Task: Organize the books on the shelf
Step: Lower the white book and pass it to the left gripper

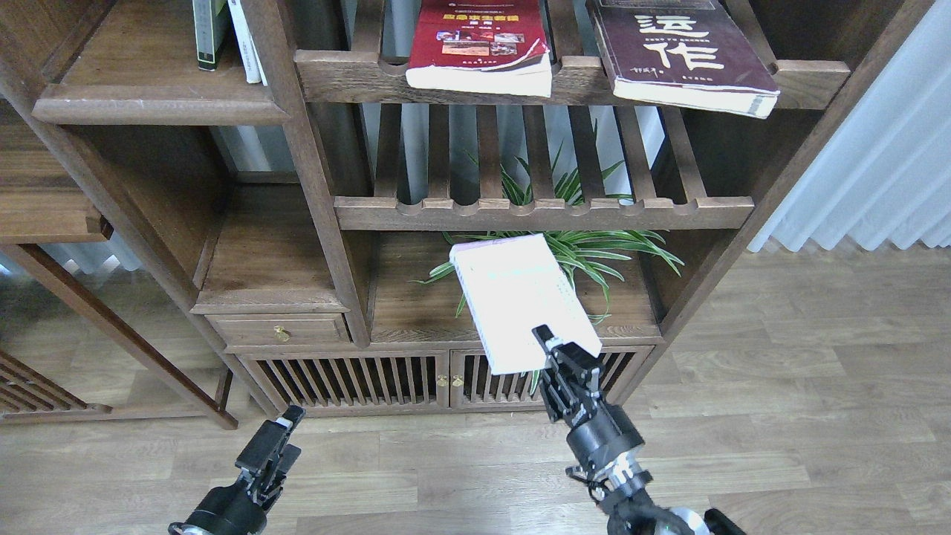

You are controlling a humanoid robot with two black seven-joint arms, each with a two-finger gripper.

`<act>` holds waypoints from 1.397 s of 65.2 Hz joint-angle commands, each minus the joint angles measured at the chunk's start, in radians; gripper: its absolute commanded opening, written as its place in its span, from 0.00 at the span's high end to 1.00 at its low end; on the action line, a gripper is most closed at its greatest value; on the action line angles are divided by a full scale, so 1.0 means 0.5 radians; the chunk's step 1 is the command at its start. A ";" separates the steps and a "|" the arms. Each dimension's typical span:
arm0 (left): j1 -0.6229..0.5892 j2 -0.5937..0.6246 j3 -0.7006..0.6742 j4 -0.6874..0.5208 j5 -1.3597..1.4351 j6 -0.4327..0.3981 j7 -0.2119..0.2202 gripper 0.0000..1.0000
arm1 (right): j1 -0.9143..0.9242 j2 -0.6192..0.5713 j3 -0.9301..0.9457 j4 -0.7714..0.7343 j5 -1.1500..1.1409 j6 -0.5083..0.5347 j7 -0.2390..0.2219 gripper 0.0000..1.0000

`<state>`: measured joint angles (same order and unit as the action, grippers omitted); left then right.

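Note:
My right gripper [559, 355] is shut on the near corner of the pale lavender-white book [516, 297] and holds it in the air, in front of the lower compartment and below the middle slatted rack [542, 214]. The bright red book [479, 41] and the dark maroon book [683, 52] with white characters lie flat on the upper slatted rack, overhanging its front rail. The solid dark-brown shelf [156, 111] with a rounded front edge is at the upper left. My left gripper [276, 438] hangs low at the left, above the floor, holding nothing.
Two upright books [223, 37] stand at the right end of the solid shelf. A spider plant [594, 245] sits behind the held book. A drawer [278, 329] and slatted cabinet doors [356, 379] are below. A white curtain [877, 163] hangs at the right.

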<state>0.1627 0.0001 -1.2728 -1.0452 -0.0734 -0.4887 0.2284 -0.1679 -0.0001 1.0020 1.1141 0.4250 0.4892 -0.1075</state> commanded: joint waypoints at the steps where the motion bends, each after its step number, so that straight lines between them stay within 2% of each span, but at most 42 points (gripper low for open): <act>1: -0.003 0.000 0.073 0.001 -0.095 0.000 0.003 0.00 | -0.038 0.000 -0.111 -0.016 0.000 -0.001 -0.006 0.95; 15: -0.009 0.285 0.468 -0.054 -0.350 0.000 0.000 0.01 | -0.041 0.000 -0.353 -0.029 -0.006 -0.001 -0.009 0.95; 23: -0.013 0.346 0.542 -0.073 -0.494 0.000 -0.003 0.05 | -0.038 0.000 -0.430 -0.071 -0.019 -0.001 -0.012 0.95; 30: -0.019 0.368 0.607 -0.106 -0.513 0.000 -0.012 0.05 | -0.038 0.000 -0.439 -0.090 -0.022 -0.001 -0.012 0.95; 34: -0.022 0.377 0.674 -0.134 -0.513 0.000 -0.049 0.08 | -0.045 0.000 -0.442 -0.105 -0.025 -0.001 -0.024 0.95; 46: -0.025 0.356 0.705 -0.140 -0.510 0.000 -0.119 0.08 | -0.069 0.000 -0.516 -0.121 -0.025 -0.001 -0.064 0.95; 72: -0.055 0.340 0.886 -0.116 -0.498 0.000 -0.122 0.11 | -0.143 0.000 -0.605 -0.145 -0.031 -0.001 -0.159 0.95; 78: -0.077 0.313 0.913 -0.109 -0.498 0.000 -0.122 0.17 | -0.161 0.000 -0.639 -0.151 -0.031 -0.001 -0.166 0.94; 80: -0.077 0.310 0.923 -0.106 -0.498 0.000 -0.122 0.20 | -0.164 0.000 -0.642 -0.151 -0.031 -0.001 -0.166 0.94; 81: -0.074 0.307 0.950 -0.091 -0.498 0.000 -0.122 0.28 | -0.173 0.000 -0.642 -0.154 -0.031 -0.001 -0.169 0.94; 91: -0.074 0.301 1.024 -0.039 -0.498 0.000 -0.122 0.41 | -0.176 0.000 -0.645 -0.154 -0.031 -0.001 -0.166 0.94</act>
<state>0.1254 0.1533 -0.7874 -1.0815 -0.3221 -0.4887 0.1674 -0.2546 0.0000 0.6801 1.0372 0.4096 0.4886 -0.1903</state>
